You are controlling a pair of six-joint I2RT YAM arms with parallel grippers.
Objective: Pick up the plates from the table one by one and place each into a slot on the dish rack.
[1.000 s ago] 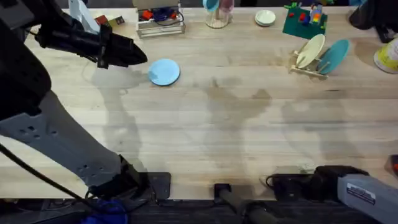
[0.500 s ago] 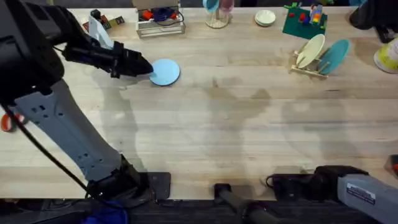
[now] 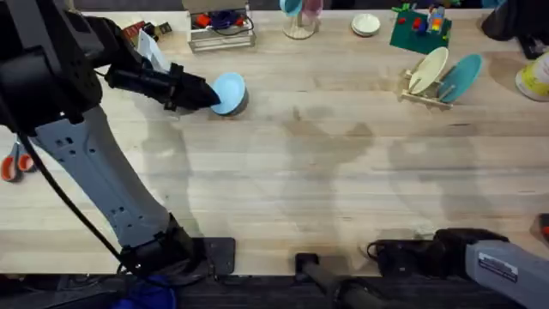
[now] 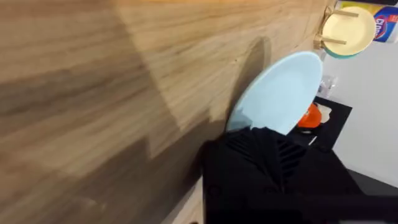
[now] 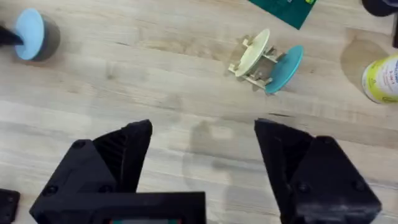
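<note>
We see the left gripper (image 3: 206,94) pinching the smooth, round light blue plate (image 3: 230,89), tilted up off the pale wooden table (image 3: 326,180). The right gripper (image 5: 202,162) is wide open. The little peg dish rack (image 3: 426,93) holds a cream plate (image 3: 428,69) and a teal plate (image 3: 462,75).

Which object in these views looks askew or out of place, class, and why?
The light blue plate is tilted up off the table, one edge raised in the left gripper. The cream plate and teal plate lean in the dish rack, as intended. Nothing looks spilled or damaged.
</note>
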